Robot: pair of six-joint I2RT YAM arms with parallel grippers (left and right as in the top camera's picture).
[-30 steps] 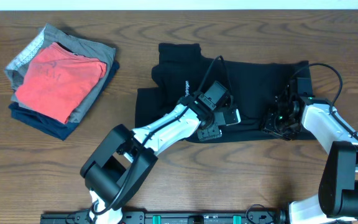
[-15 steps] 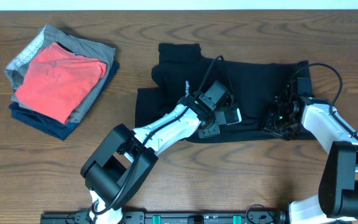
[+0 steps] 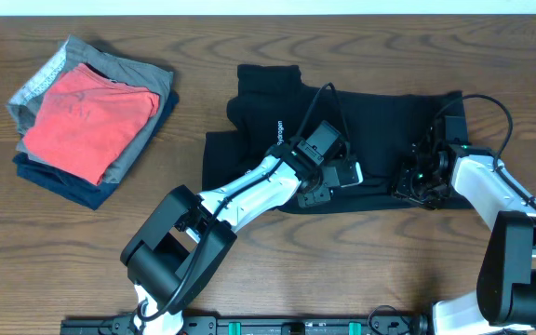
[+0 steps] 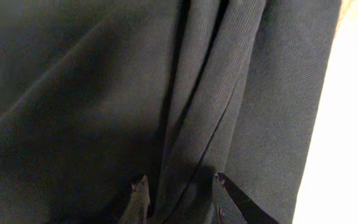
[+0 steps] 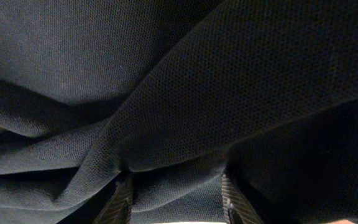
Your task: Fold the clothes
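The clothes (image 3: 380, 121), a black shirt with small white lettering (image 3: 276, 130), lie spread across the middle of the wooden table. My left gripper (image 3: 328, 191) presses down on the shirt's front edge; in the left wrist view its fingertips (image 4: 140, 193) stand apart on either side of a raised fold of the fabric (image 4: 73, 93), gripper (image 4: 182, 190). At the shirt's right end my right gripper (image 3: 415, 184) sits low. In the right wrist view a thick bunch of the cloth (image 5: 166, 62) fills the gap between its ribbed pads (image 5: 122, 199), gripper (image 5: 176, 193).
A pile of folded garments (image 3: 87, 121), red on top of grey and navy, sits at the far left. Bare wooden table (image 3: 342, 270) lies in front of the shirt, and shows as a bright strip (image 4: 347, 124) in the left wrist view.
Neither arm nor the shirt has visibly moved in the overhead view.
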